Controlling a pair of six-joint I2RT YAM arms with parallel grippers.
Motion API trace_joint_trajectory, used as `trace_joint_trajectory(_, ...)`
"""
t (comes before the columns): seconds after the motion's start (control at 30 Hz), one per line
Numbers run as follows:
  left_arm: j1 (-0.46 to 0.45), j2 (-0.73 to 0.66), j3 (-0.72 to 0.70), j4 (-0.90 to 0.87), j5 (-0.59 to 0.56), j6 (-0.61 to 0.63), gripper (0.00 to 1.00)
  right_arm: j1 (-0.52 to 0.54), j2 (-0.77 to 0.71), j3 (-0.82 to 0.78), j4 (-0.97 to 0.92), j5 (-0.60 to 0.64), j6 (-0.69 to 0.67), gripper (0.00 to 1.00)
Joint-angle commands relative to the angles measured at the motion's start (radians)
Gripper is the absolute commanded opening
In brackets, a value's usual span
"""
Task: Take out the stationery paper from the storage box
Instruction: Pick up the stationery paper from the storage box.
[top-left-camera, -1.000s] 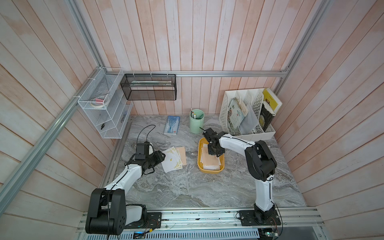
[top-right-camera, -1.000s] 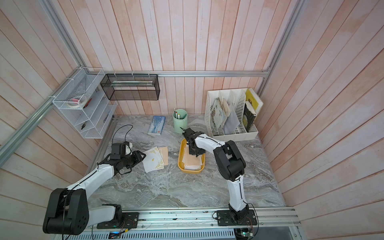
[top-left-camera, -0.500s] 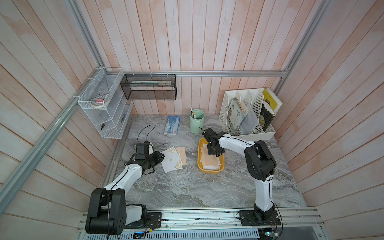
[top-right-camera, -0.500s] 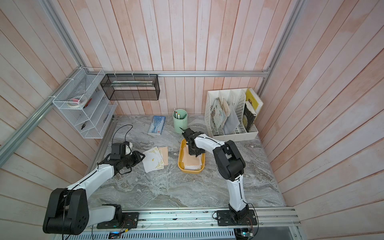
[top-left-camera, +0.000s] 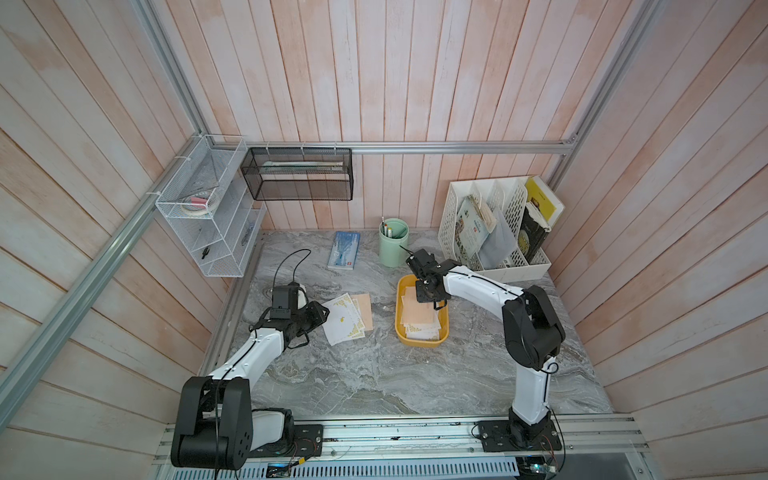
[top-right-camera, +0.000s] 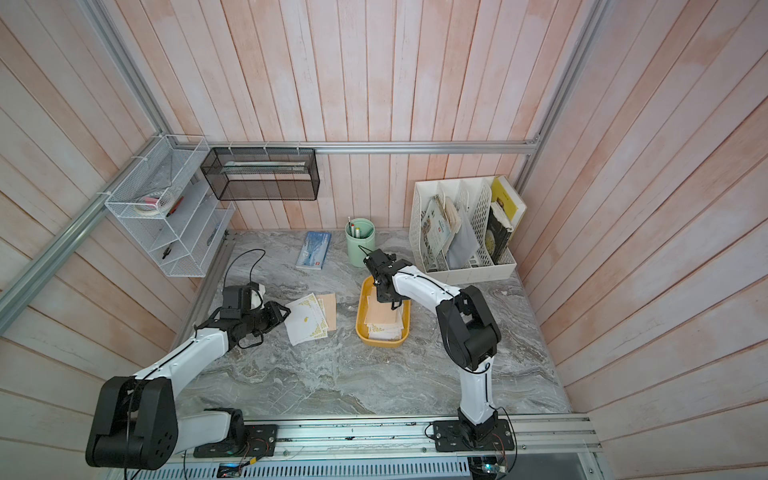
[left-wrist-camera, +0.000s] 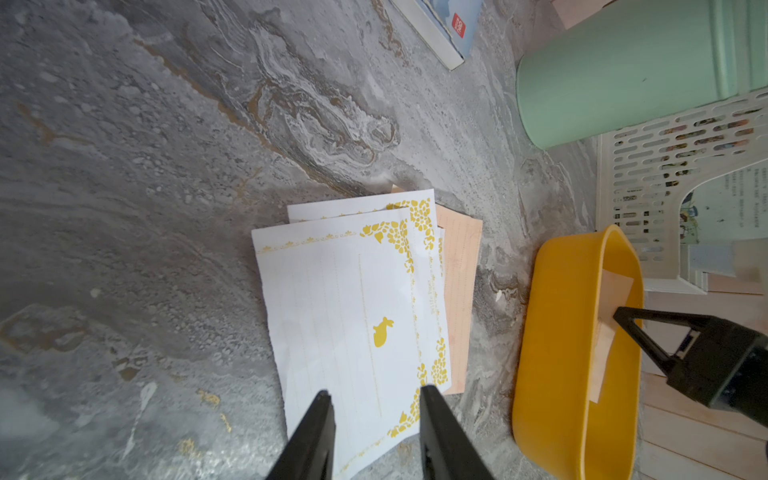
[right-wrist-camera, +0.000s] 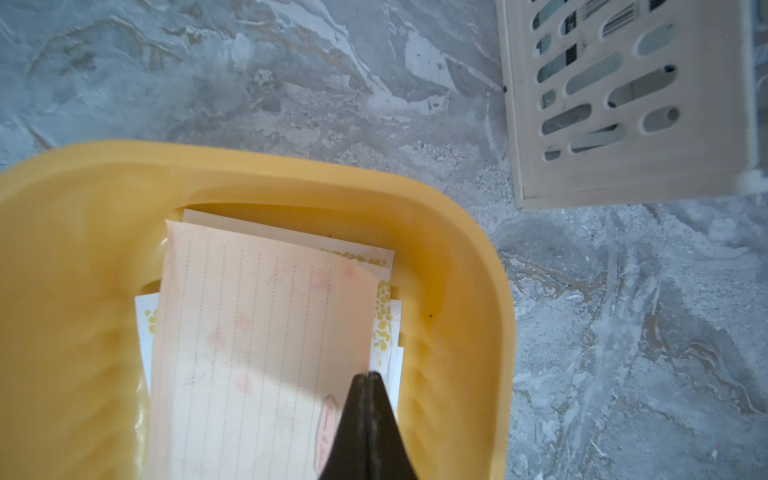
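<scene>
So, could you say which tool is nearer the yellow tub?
Right: the right tool is inside the tub, pinching the peach sheet; the left tool is over the loose sheets.

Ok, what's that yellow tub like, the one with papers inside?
The yellow tub is shallow, smooth and plastic-looking, mustard-coloured, rectangular with rounded corners and a thick rim. It sits flat on the grey marbled table, near the white file organizer. Inside lies a loose stack: a peach sheet on top, white gold-bordered sheets beneath. The right claw reaches in, shut, seemingly pinching the peach sheet's edge.
</scene>
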Motion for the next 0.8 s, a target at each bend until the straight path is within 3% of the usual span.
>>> trace_joint_trajectory(0.0, 0.003, -0.007, 0.009, 0.037, 0.040, 0.004, 0.39, 0.007, -0.082, -0.031, 0.057, -0.005, -0.015, 0.00)
trace_joint_trajectory(0.1, 0.004, -0.017, -0.003, 0.127, 0.142, -0.015, 0.49, 0.006, -0.156, -0.051, 0.100, -0.033, -0.034, 0.00)
trace_joint_trajectory(0.27, 0.004, -0.011, -0.062, 0.447, 0.370, -0.147, 0.67, 0.008, -0.273, -0.079, 0.144, -0.086, -0.074, 0.00)
trace_joint_trajectory(0.4, 0.002, 0.055, -0.080, 0.695, 0.518, -0.271, 0.70, 0.007, -0.380, -0.138, 0.211, -0.135, -0.096, 0.00)
trace_joint_trajectory(0.53, -0.006, 0.099, -0.103, 0.899, 0.565, -0.371, 0.71, 0.006, -0.501, -0.222, 0.332, -0.224, -0.103, 0.00)
trace_joint_trajectory(0.77, -0.089, 0.123, -0.062, 1.000, 0.583, -0.347, 0.73, 0.002, -0.603, -0.246, 0.441, -0.440, -0.093, 0.00)
